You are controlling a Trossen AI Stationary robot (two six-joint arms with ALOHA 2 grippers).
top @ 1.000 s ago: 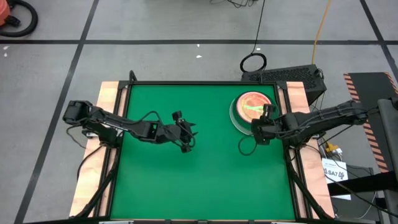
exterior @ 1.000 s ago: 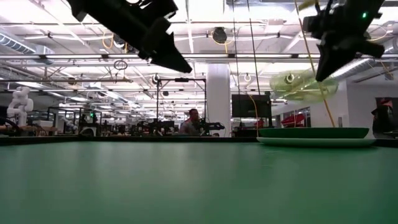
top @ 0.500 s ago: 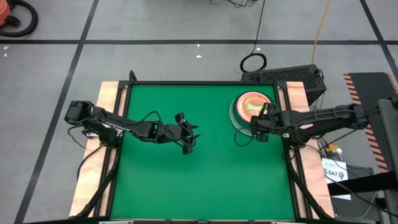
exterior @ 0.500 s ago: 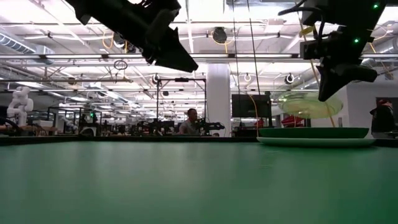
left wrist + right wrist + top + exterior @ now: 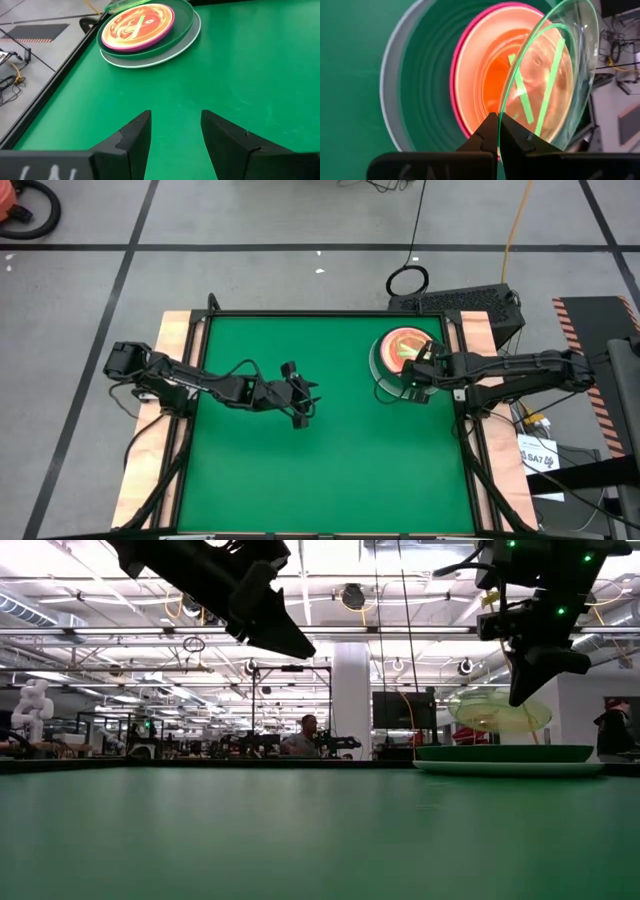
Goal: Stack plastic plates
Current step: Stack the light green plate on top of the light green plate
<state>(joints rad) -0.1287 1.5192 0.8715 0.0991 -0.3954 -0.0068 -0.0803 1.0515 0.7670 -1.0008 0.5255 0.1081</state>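
A stack of plates (image 5: 403, 352) rests on the table's far right: pale blue (image 5: 390, 85) at the bottom, then dark green (image 5: 425, 75), magenta (image 5: 456, 65) and an orange-pink top (image 5: 137, 25). My right gripper (image 5: 412, 380) hovers at the stack's near edge, shut on a small translucent green-rimmed plate (image 5: 498, 712), which floats tilted just above the stack (image 5: 505, 754). My left gripper (image 5: 300, 395) waits open above the table's middle, its fingers (image 5: 135, 135) apart over bare green surface. My right gripper (image 5: 498, 130) pinches the translucent green plate's rim (image 5: 506, 112) between its two fingers. The fingers (image 5: 522, 690) come down at it from above, slanting in from the table's right. The plate (image 5: 555, 65) is lifted clear, reaching out over the stack without touching it.
The green table surface (image 5: 300, 470) lies open across the middle, left and near side. Wooden rails (image 5: 178, 350) run along both side edges. A black box (image 5: 465, 305) and a cable loop (image 5: 407, 280) sit beyond the far right corner.
My right gripper has moved down, lowering the translucent green plate over the stack. The plate, tilted a second ago, now sits lower but still tilted above the stack.
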